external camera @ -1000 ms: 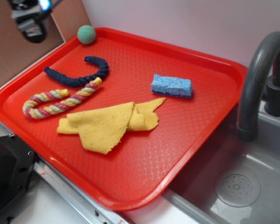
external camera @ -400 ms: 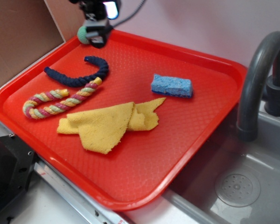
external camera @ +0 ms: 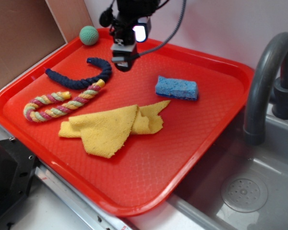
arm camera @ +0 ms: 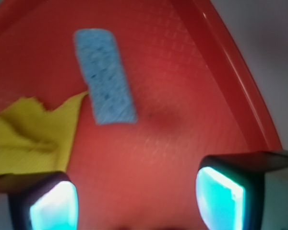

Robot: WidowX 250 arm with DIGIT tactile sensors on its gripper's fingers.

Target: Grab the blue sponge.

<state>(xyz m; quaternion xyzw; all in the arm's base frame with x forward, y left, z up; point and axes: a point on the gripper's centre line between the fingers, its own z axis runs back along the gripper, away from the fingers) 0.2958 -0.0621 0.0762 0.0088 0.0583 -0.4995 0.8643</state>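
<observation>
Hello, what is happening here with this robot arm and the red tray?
The robot arm is going for the blue sponge, which lies untouched on the red tray. Its hand hangs open and empty above the tray, near the end of the navy rope toy and to the left of the sponge. In the wrist view the sponge is ahead of the fingers, its long left side meeting the tip of the yellow cloth. Nothing is grasped yet.

1. The tray (external camera: 201, 129) was bright red with a fine diamond-embossed texture.
2. The blue sponge (external camera: 176, 88) was light blue and speckled, darker blue along its bottom edge.
3. The cloth (external camera: 110, 128) was yellow.
4. One rope toy (external camera: 79, 79) was dark navy; the other rope toy (external camera: 57, 104) was striped pink, green and yellow.
5. The ball (external camera: 89, 35) was green.
6. The faucet (external camera: 264, 81) was dark grey.
7. The gripper (arm camera: 137, 196) pads glowed cyan in black frames.
</observation>
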